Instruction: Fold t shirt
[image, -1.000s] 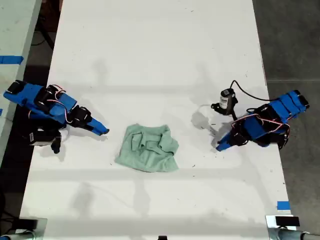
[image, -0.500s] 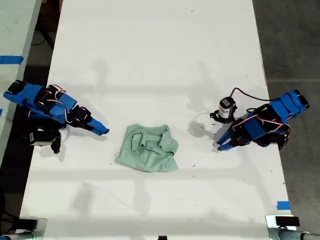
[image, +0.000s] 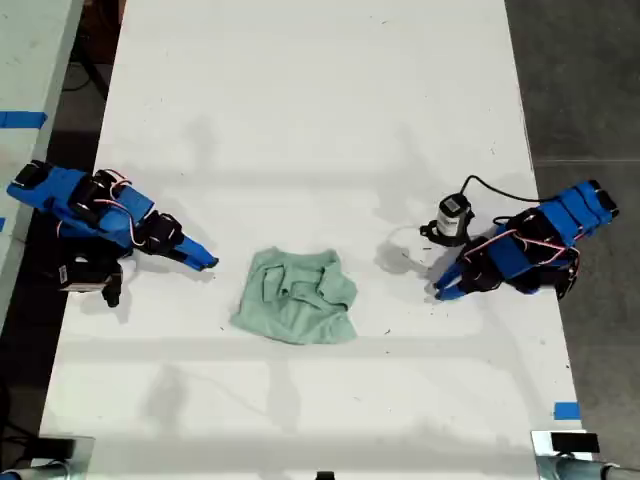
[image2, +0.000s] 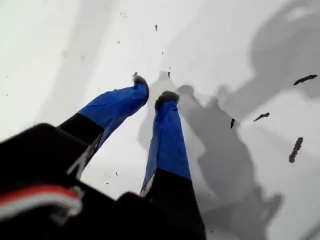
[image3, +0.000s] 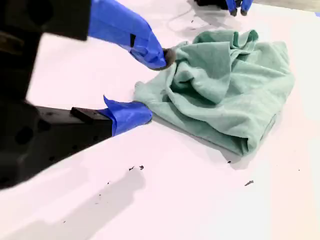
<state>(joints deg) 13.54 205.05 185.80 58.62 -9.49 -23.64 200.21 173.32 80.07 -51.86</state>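
The t shirt (image: 297, 297), pale mint green and crumpled into a rough square, lies on the white table (image: 320, 120) between the two arms. My second gripper (image: 207, 262) sits at the exterior view's left, a short way off the cloth. In the second wrist view that gripper (image3: 152, 86) is open, its fingertips bracketing the nearest edge of the t shirt (image3: 225, 90) and gripping nothing. My first gripper (image: 440, 292) is at the exterior view's right, well apart from the cloth. The first wrist view shows it (image2: 154, 89) low over bare table, tips almost touching, holding nothing.
A black cable (image: 500, 186) loops from the first arm's wrist camera (image: 453, 215). Blue tape (image: 566, 410) marks the table's lower corner on the exterior view's right. Dark floor borders the table on both sides. Small dark specks (image2: 296, 148) dot the surface.
My first arm's wrist and camera dipped slightly toward the table during the first half second, then held. The t shirt and my second arm have not moved.
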